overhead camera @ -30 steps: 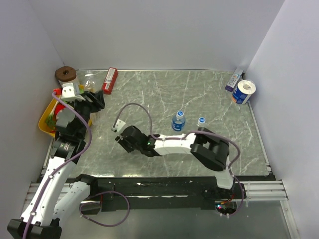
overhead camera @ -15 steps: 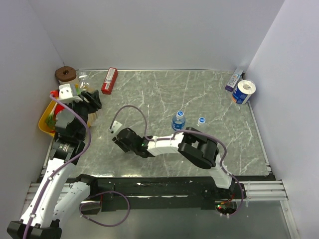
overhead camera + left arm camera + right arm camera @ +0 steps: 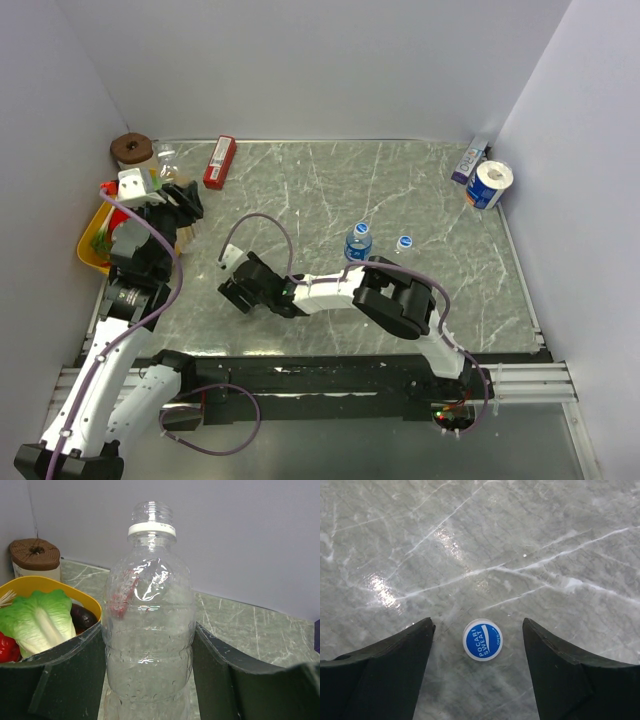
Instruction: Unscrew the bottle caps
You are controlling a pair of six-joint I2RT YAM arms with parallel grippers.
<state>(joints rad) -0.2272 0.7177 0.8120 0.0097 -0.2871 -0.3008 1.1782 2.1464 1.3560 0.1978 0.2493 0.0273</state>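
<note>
The right gripper (image 3: 477, 625) is open wide at 7 o'clock on the bench (image 3: 330, 180). A blue cap (image 3: 482, 640) lies flat between its fingers and touches neither. Past it, near the middle, a labelled bottle (image 3: 358, 245) and a small bottle (image 3: 404, 244) stand side by side with caps on. At 10 o'clock the left gripper (image 3: 148, 630) squeezes a clear bottle (image 3: 150, 580) with no cap, beside a yellow bowl (image 3: 50, 582). A red box (image 3: 220, 162) lies at 11 o'clock.
</note>
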